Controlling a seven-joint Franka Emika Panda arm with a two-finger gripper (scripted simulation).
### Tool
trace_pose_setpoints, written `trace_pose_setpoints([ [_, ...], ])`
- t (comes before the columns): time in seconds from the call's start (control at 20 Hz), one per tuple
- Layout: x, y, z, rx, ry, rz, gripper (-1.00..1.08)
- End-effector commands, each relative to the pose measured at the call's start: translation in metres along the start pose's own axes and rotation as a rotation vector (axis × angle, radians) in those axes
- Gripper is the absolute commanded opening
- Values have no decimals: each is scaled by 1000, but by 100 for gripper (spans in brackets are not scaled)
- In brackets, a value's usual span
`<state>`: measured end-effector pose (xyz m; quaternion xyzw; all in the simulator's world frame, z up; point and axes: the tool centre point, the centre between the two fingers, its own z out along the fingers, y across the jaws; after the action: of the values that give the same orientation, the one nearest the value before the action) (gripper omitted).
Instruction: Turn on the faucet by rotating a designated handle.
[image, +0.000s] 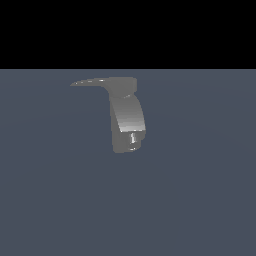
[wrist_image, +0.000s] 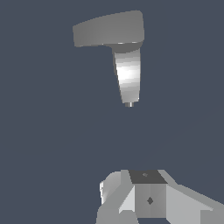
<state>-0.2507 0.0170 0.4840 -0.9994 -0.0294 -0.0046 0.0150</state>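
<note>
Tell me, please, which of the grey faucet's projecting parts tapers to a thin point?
The flat grey handle atop the glossy faucet; it narrows toward the exterior view's left, whereas the small cylindrical nozzle ends bluntly.

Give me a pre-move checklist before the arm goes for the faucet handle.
1. Handle in sight: ok, it projects from the faucet top toward the exterior view's left.
2. Handle free of obstruction: ok, nothing touches it.
3. Gripper clear of the faucet: ok, the wrist view shows a wide gap.
4. Fingers open: cannot tell, fingertips are out of frame.
5. Arm position in the exterior view: cannot tell, the arm does not show there.
6. Contact with handle: not ok, none yet.
</note>
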Motion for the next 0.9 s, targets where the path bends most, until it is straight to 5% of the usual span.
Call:
trace_pose_setpoints([
  [0.0,0,0,0,0,0,0,-100],
  [0.85,17,-31,23,-2,1,149,-100],
])
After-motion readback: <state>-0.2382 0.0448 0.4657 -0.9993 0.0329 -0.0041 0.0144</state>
